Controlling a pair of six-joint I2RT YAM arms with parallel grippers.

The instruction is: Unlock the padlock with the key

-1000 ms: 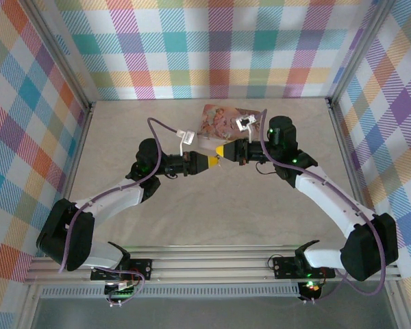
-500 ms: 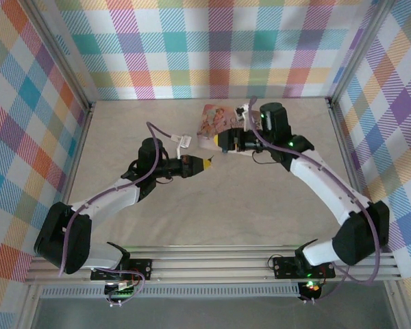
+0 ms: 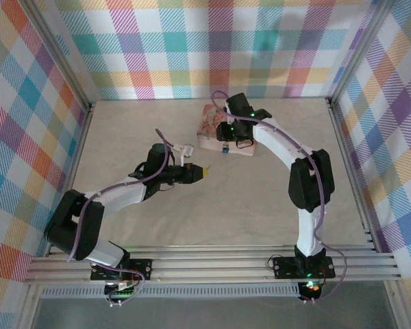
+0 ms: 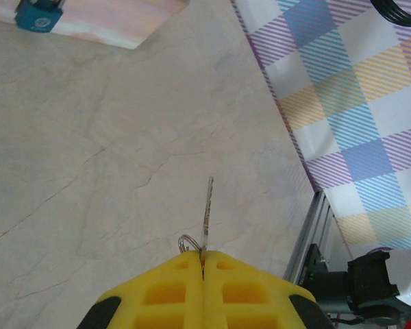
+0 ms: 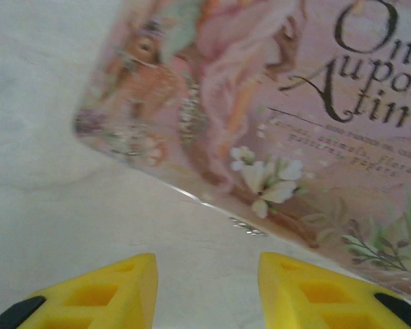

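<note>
Padlock (image 3: 225, 149): blue, tiny, sits at lower edge of pink printed tin box (image 3: 210, 122) in top view, right against the tin's side wall. Shackle too small to make out; cannot tell whether hooked to the tin. Shows again in upper left corner of left wrist view (image 4: 38, 15), against the tin's pale side (image 4: 116, 20).

Key (image 4: 207, 205): thin metal blade, points straight up the frame from left gripper (image 4: 203, 259), toward centre. Small wire ring (image 4: 187, 242) just left of blade base, touching the pad tips. Lies well apart from padlock, with bare marbled table (image 4: 89, 171) between them.

Left gripper: yellow pads (image 4: 157, 288) pressed flush together, clamped on key's head. In top view (image 3: 198, 173) lies left of centre and points right, key tip just past it, below and left of the padlock.

Right gripper (image 5: 205, 291): yellow fingers (image 5: 103, 291) spread wide along bottom edge of right wrist view, bare table between them. Sits near the tin's rounded corner (image 5: 260, 103); lid print shows deer, white flowers, dark script lettering at upper right. Tin lies beyond fingertips, apart from them.

Right arm (image 3: 288, 147): in top view reaches up from lower right, bends over the tin, covers its right part.

Plaid wall (image 4: 342, 103): runs down right side of left wrist view.
</note>
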